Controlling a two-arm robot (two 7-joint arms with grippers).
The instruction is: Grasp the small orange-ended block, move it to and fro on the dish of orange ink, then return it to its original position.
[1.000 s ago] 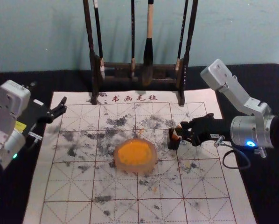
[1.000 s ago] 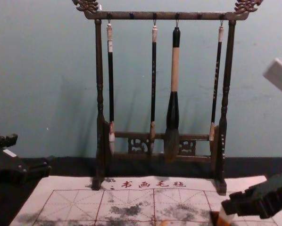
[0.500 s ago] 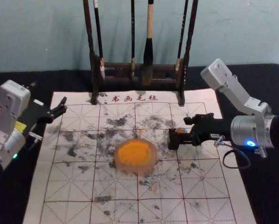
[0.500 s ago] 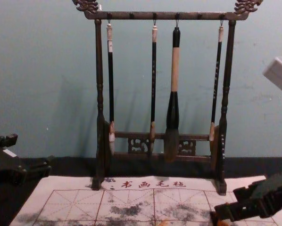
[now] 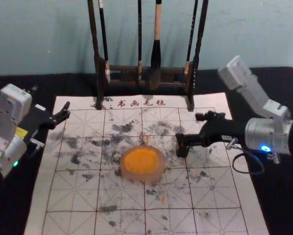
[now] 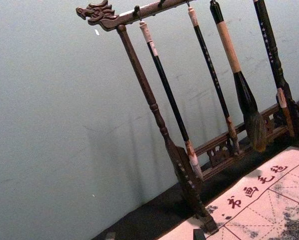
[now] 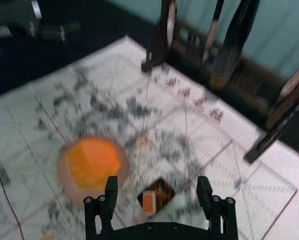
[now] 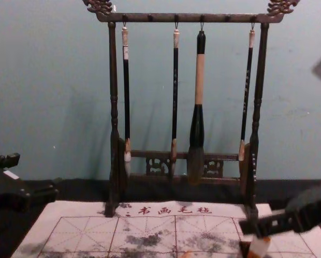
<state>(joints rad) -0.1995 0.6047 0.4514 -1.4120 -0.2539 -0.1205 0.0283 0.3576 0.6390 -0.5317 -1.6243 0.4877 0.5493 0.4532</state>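
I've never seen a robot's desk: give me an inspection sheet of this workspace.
Surface: white gridded mat, smudged dark, a few orange marks.
Job's things: orange-ended block in small dark holder; dish of orange ink.
Clutter: rack with four hanging brushes.
Grippers: right open at holder; left open, near mat's far left corner.
Cables: black loop below right arm.
Surroundings: plain wall.

The rack (image 8: 190, 18) looks like dark carved wood (faintly glossy), the mat (image 5: 158, 223) like matt cloth.
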